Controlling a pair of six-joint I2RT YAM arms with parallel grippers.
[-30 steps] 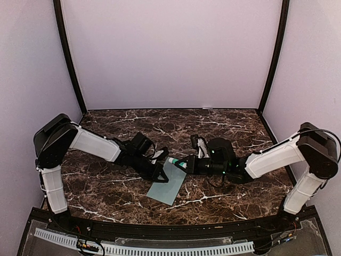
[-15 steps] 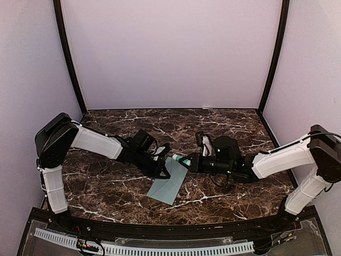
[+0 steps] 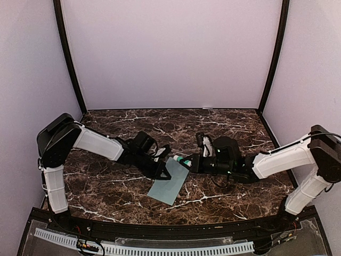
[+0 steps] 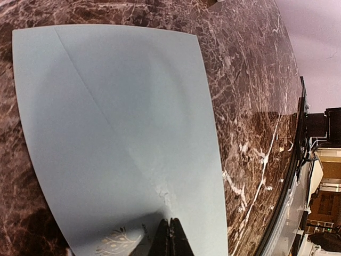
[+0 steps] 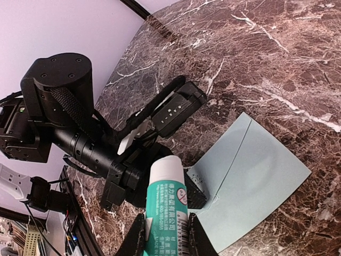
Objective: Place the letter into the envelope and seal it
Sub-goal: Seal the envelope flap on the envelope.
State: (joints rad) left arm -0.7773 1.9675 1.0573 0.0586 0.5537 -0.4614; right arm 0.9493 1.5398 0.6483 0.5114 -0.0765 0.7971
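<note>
Sealing looks in hand: the envelope (image 3: 168, 182) lies flat toward the table's (image 3: 106, 192) 6 o'clock, letter unseen, with the left gripper (image 3: 161, 172) closed and pressing near its middle while the right gripper (image 3: 186, 162) clamps a glue stick (image 3: 178, 159) at its 12 o'clock corner, so next likely comes a steady glue pass along that edge.

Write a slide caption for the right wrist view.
Right gripper holds a white-capped teal glue stick near the pale teal paper envelope.
</note>
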